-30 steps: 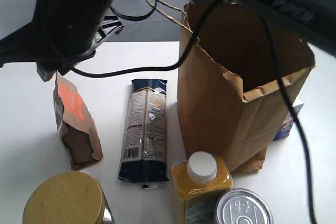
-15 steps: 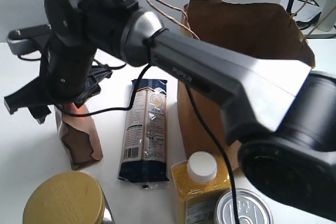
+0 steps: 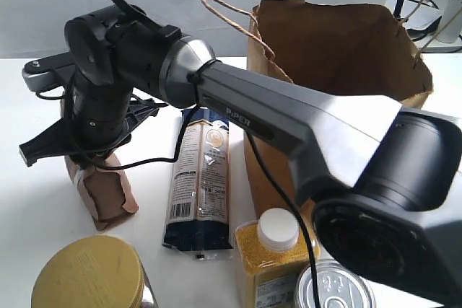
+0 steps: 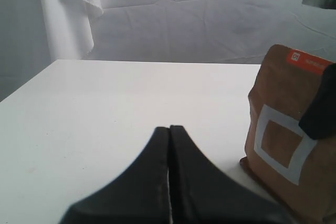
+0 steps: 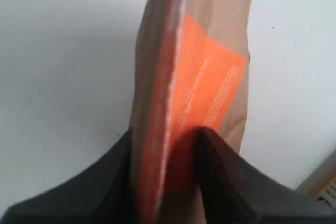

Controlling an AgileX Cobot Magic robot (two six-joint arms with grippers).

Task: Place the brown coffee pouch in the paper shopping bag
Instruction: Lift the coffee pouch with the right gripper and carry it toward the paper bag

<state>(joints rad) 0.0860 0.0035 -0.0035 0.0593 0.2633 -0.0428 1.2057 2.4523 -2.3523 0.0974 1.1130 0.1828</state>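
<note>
The brown coffee pouch (image 3: 108,196) stands on the white table at the left, its top hidden under my right gripper (image 3: 76,151), whose arm reaches across from the right. In the right wrist view the two black fingers press on both sides of the pouch (image 5: 205,77) at its folded, orange-labelled top, with the gripper (image 5: 165,132) shut on it. The paper shopping bag (image 3: 339,55) stands open and upright at the right rear. My left gripper (image 4: 169,128) is shut and empty low over the table, with the pouch (image 4: 281,140) a short way beside it.
A long dark-blue packet (image 3: 196,178) lies between pouch and bag. Along the front edge stand a gold-lidded jar (image 3: 86,275), a white-capped bottle of yellow grains (image 3: 278,247) and a tin can (image 3: 334,286). The right arm's long link spans the scene in front of the bag.
The right arm has swung in and come down over the pouch; its fingers now clamp the pouch's top, which was free a second ago. The pouch has shifted slightly.
</note>
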